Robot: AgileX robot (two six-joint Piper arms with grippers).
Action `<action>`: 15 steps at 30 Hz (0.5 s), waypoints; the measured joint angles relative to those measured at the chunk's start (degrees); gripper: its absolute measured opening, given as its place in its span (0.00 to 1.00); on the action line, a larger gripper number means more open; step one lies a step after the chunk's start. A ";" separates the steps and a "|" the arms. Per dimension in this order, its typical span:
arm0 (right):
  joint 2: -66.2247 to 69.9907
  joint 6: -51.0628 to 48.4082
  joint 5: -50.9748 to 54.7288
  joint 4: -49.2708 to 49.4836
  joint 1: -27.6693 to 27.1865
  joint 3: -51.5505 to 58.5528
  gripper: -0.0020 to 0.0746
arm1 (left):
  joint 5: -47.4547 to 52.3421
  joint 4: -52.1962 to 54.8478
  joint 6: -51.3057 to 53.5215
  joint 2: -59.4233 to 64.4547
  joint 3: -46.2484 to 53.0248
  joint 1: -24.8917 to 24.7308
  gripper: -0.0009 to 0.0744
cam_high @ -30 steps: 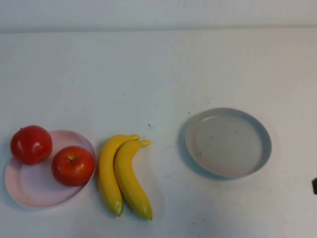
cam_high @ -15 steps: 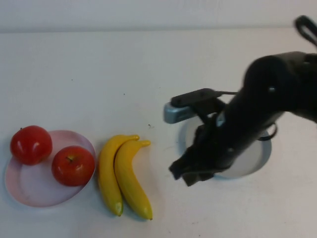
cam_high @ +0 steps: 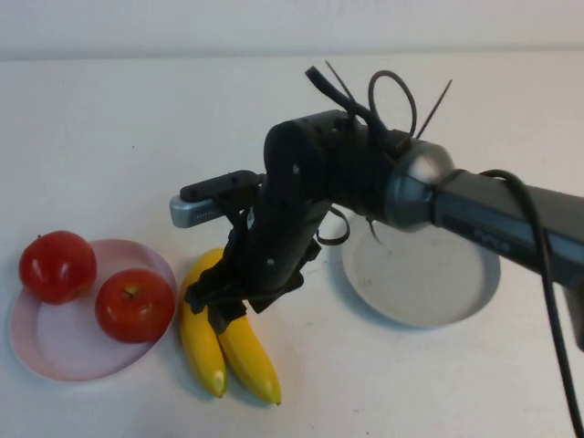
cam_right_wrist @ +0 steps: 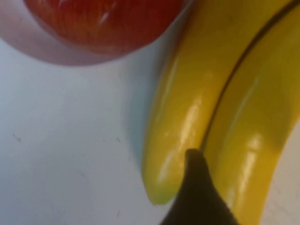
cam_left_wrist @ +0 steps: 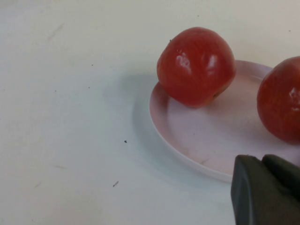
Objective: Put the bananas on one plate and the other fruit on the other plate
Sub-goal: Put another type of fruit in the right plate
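The right gripper (cam_high: 222, 306) sits over the upper halves of the two bananas (cam_high: 228, 351), hiding them; its fingers are part open. The bananas lie side by side on the table between the pink plate (cam_high: 55, 351) and the grey-blue plate (cam_high: 456, 297), long axes running near-to-far. The left gripper (cam_left_wrist: 265, 192) is cut off beside the pink plate.

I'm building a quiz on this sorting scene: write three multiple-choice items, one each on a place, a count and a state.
1. Where is the right tool?
A over the bananas
B over the grey-blue plate
C over the apples

2. How many apples lie on the pink plate?
A none
B one
C two

3. What state is the grey-blue plate in?
A empty
B holding bananas
C holding an apple

A: the right arm reaches down onto the bananas.
C: both apples sit on it.
A: it carries nothing.

The left tool sits beside the pink plate.
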 joint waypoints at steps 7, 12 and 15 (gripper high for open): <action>7.22 4.48 4.62 -2.15 0.26 -8.29 0.56 | 0.00 0.00 0.00 0.00 0.00 0.00 0.02; 9.74 4.87 6.51 -4.22 0.26 -9.91 0.56 | 0.00 0.00 0.00 0.00 0.00 0.00 0.02; 9.94 4.87 6.86 -5.66 0.26 -9.91 0.54 | 0.00 0.00 0.00 0.00 0.00 0.00 0.02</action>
